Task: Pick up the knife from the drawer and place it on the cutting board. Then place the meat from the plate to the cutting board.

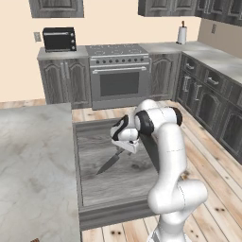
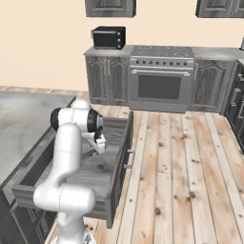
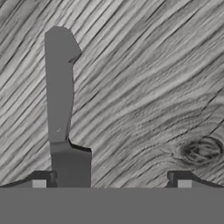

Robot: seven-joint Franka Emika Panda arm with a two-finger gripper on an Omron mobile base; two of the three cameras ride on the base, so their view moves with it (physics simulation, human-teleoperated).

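Tool (image 1: 124, 150) position: lowered into the open drawer (image 1: 111, 186), pointing down at the grey wood-grain floor, with the white arm bent over it from behind. Jaw state: spread fully apart, with the knife between the fingers (image 3: 43, 180) but nothing gripped. Directly below the tool lies the knife (image 1: 109, 162), flat on the drawer floor. In the left base view its dark blade runs out from under the tool toward the lower left, tip pointing at the near part of the drawer, while the handle end is hidden beneath the tool body. In the hand view the knife extends upward from the bottom edge, just inside the left fingertip; the right fingertip stands well apart from it, over bare floor beside a dark knot in the grain. Whether the fingers touch the knife cannot be determined. The drawer is pulled far out from the island, and its dark panelled front with the metal bar handle appears in the right base view to the right of the tool. To the left of the tool in the left base view spreads the marbled grey desk (image 1: 33, 165). Beyond the tool, against the far wall, stand a steel oven range (image 1: 118, 71) and a black microwave (image 1: 59, 38) on the back counter.
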